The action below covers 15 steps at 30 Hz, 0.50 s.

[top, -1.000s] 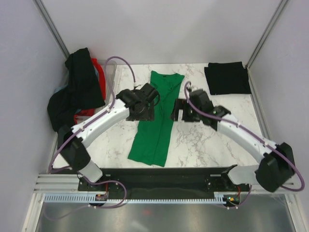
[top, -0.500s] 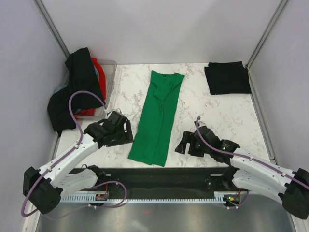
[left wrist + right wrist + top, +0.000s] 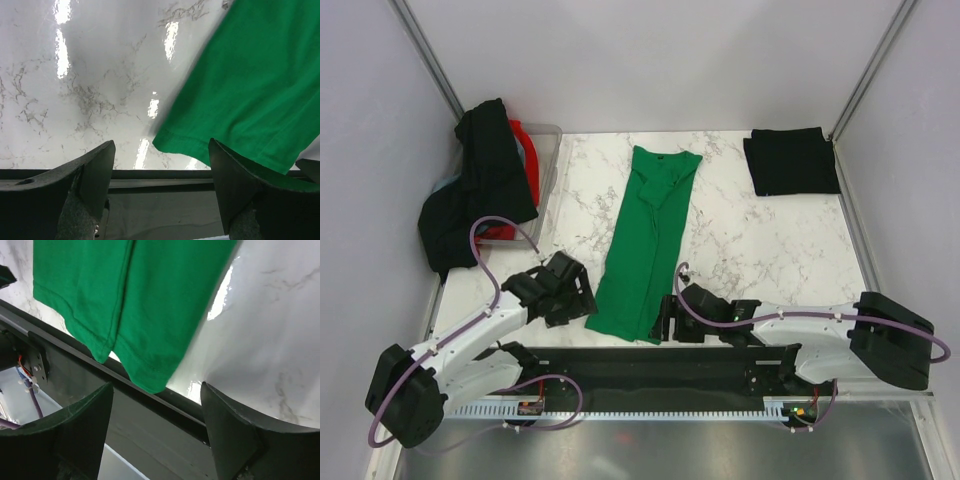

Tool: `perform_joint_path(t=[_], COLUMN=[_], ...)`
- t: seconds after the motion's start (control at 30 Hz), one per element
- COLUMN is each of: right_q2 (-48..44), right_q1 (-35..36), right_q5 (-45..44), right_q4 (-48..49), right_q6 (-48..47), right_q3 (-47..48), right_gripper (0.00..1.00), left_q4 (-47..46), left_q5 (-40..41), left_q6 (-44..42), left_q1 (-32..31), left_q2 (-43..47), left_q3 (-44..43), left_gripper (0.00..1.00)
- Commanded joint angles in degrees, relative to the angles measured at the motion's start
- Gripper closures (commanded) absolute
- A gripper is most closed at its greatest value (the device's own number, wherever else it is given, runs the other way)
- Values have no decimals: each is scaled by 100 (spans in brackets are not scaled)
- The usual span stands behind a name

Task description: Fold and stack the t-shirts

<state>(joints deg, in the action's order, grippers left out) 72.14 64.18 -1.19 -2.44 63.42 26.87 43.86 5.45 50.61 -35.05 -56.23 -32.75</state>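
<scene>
A bright green t-shirt (image 3: pixel 648 245) lies folded lengthwise into a long strip down the middle of the marble table, collar at the far end. My left gripper (image 3: pixel 576 291) is open and empty, just left of the shirt's near hem. In the left wrist view the hem corner (image 3: pixel 172 140) lies between and ahead of the open fingers (image 3: pixel 92 172). My right gripper (image 3: pixel 668 320) is open and empty at the hem's right near corner. The right wrist view shows that doubled hem (image 3: pixel 145 375) above the table's front edge. A folded black t-shirt (image 3: pixel 790 160) lies at the back right.
A translucent tub (image 3: pixel 548 160) at the back left holds black shirts (image 3: pixel 480 190) draped over its side and a red one (image 3: pixel 525 150). The black rail (image 3: pixel 640 362) runs along the table's front edge under both grippers. Grey walls close in both sides.
Both arms have drawn back from the shirt's middle to its near end. The left gripper now sits left of the hem; the right has swung in to the hem's right corner.
</scene>
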Motion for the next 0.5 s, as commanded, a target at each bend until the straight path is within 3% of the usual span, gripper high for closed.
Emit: perform_joint_path(t=[0.0,0.13,0.23,0.37,0.47], right_q2=[300,459,415,415,485], right_q1=[138,156,156,156,156], right_q5=[-189,-171,-223,-303,-329], right_q4=[507,700,648,613,630], right_q6=[188,215,215,162,136], right_q3=[160,11,-15,-7,2], right_gripper=[23,42,49,67,69], left_q4=[-412,-641,-677,-826,-1054], left_q5=[-123,-211,-325,-466,-667], left_q6=[388,415,441,537,599], left_q1=[7,7,7,7,7], left_q2=[129,121,121,217,253], left_q3=[225,410,480,647,823], left_gripper=[18,21,27,34,38])
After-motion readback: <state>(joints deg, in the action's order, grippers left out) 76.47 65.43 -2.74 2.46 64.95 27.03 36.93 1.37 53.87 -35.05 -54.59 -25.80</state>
